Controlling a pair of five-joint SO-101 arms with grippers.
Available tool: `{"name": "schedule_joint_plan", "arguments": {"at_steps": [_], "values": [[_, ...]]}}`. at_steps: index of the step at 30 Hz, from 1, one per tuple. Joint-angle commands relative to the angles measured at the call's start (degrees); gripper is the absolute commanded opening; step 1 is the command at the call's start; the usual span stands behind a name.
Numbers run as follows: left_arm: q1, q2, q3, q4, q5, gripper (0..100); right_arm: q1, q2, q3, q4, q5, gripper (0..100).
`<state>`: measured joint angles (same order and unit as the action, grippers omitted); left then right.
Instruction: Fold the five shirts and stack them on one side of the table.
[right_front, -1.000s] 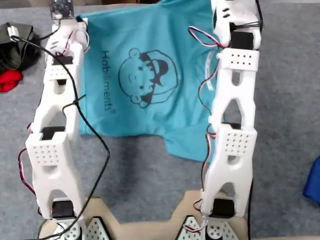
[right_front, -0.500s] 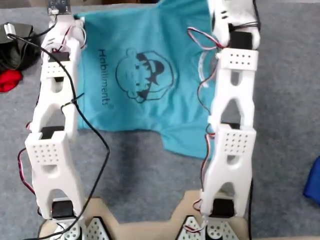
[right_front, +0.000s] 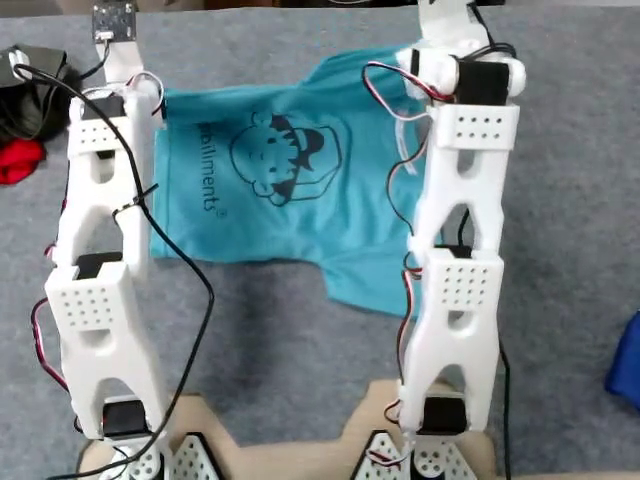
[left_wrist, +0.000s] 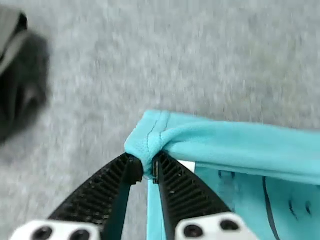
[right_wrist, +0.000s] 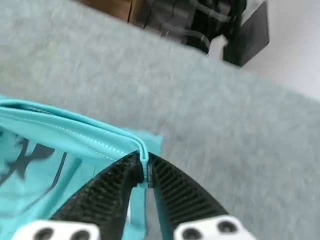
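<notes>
A teal shirt (right_front: 280, 190) with a dark cartoon-face print lies spread on the grey table between my two arms. My left gripper (left_wrist: 145, 172) is shut on the shirt's folded hem corner (left_wrist: 150, 137), at the shirt's far left in the high view. My right gripper (right_wrist: 144, 175) is shut on the teal shirt's edge (right_wrist: 100, 135) at its far right. The shirt's far edge is lifted and doubled over toward the near side. One sleeve (right_front: 365, 280) lies flat by the right arm.
A black and red cloth bundle (right_front: 25, 120) lies at the table's left edge. A blue cloth (right_front: 625, 365) shows at the right edge. Dark boxes (right_wrist: 200, 25) stand beyond the table's far edge. Bare grey table (right_front: 290, 350) lies in front of the shirt.
Both grippers have drawn the shirt's far edge toward the near side. The shirt now reaches less far back, and bare table shows behind it.
</notes>
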<state>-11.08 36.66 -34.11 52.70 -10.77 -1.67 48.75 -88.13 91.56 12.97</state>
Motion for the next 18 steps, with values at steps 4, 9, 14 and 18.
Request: {"name": "schedule_joint_plan", "arguments": {"at_steps": [4,9,14,18], "values": [[-0.53,-0.75,-13.89,20.84,-0.53,2,1.1,-1.8,-7.52,10.73,0.62,0.5],[2.46,-0.57,-15.74,33.58,-0.53,2,3.12,-2.07,-5.23,10.81,0.62,0.5],[4.22,-0.48,-15.74,40.0,-0.44,2,4.0,-4.62,0.22,10.9,0.62,0.5],[3.6,-0.48,-15.74,41.05,-0.53,2,4.09,-11.91,10.33,10.9,0.62,0.5]]}}
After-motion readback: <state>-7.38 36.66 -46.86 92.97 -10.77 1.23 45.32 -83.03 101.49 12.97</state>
